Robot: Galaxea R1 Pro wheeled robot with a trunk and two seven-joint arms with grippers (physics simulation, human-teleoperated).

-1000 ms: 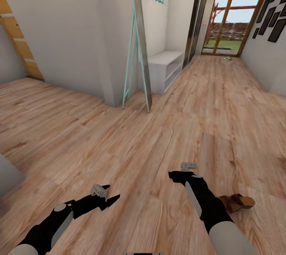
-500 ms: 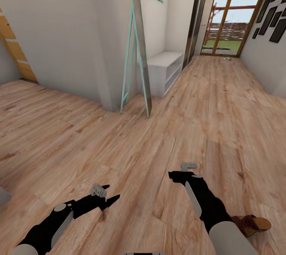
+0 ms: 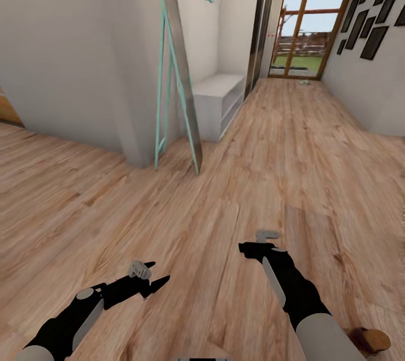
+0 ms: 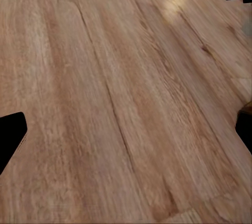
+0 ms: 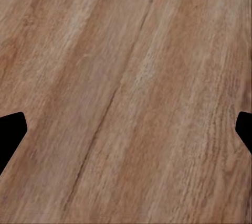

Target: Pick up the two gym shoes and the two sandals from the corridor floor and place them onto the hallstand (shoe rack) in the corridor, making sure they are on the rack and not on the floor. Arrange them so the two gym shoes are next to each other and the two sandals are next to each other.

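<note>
Your head camera is catching one sandal (image 3: 372,341) lying on the floor (image 3: 236,181) at the near right, beside your right arm. Both wrist cameras are facing bare planks. Your left gripper (image 3: 151,275) and right gripper (image 3: 254,241) are both hanging released, grasping nothing.

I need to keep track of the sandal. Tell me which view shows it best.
Head view: the sandal lies on the floor at the bottom right corner, partly hidden behind the right arm. Both wrist views look down at bare floorboards.
</note>
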